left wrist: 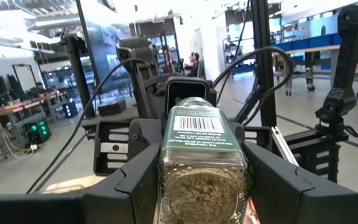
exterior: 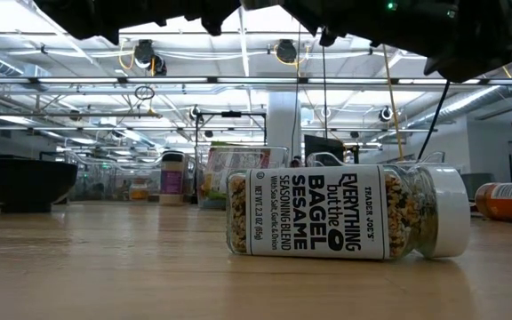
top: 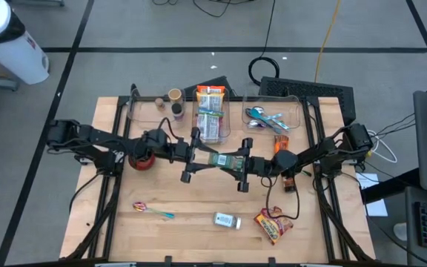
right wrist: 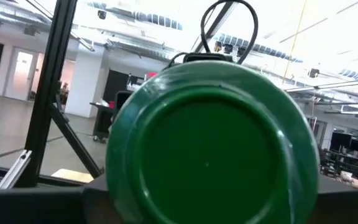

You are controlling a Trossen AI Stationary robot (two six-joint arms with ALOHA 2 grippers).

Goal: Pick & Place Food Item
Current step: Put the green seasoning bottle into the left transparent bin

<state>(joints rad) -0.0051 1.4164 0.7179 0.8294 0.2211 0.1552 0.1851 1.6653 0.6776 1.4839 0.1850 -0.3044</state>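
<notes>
Herb jar [top: 222, 160], green-capped, lengthwise in the air over table centre between both grippers. Left gripper [top: 196, 155] at the jar's 9 o'clock, fingers [left wrist: 143, 180] clamped on its glass body. Right gripper [top: 242, 165] at 3 o'clock, around the green cap [right wrist: 211, 144]; cannot tell whether it grips. Seasoning jar [exterior: 349, 224] lies at table's 6 o'clock.
</notes>
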